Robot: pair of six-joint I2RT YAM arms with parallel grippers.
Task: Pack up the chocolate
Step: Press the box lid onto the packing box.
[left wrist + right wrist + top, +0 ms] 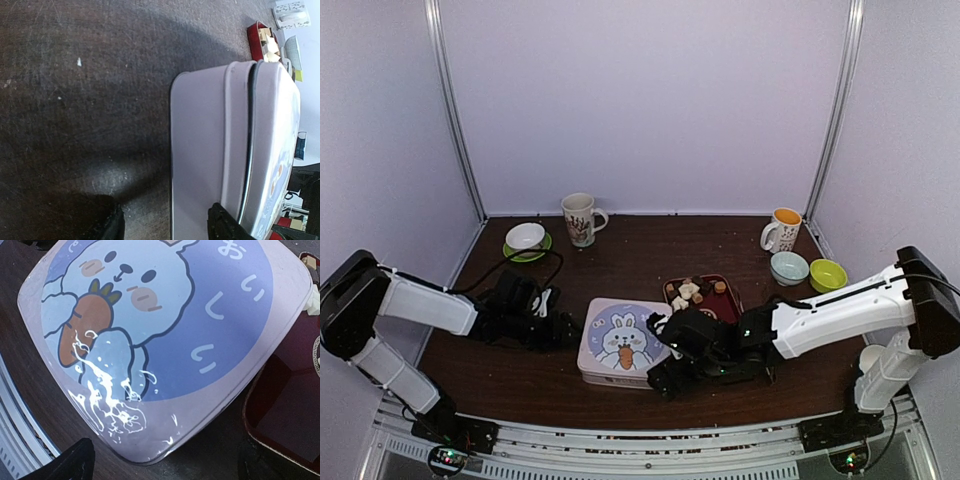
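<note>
The chocolate [692,291] lies as small tan, cream and brown pieces at the far end of a dark-red tray [723,305]. The left wrist view catches some pieces [270,42]. A closed pale tin with a bunny lid [623,340] sits left of the tray. My left gripper [556,327] is at the tin's left wall, open [167,227], one finger [225,227] over the wall [210,150] near the lid seam, the other over the table. My right gripper [665,372] stands open [165,470] astride the tin's near right corner [150,440], with the tray [290,405] beside it.
A patterned mug [582,218] and a white bowl on a green saucer [526,238] stand at the back left. At the back right are an orange-lined mug [782,230], a pale blue bowl [788,267] and a yellow-green bowl [827,274]. White walls enclose the table.
</note>
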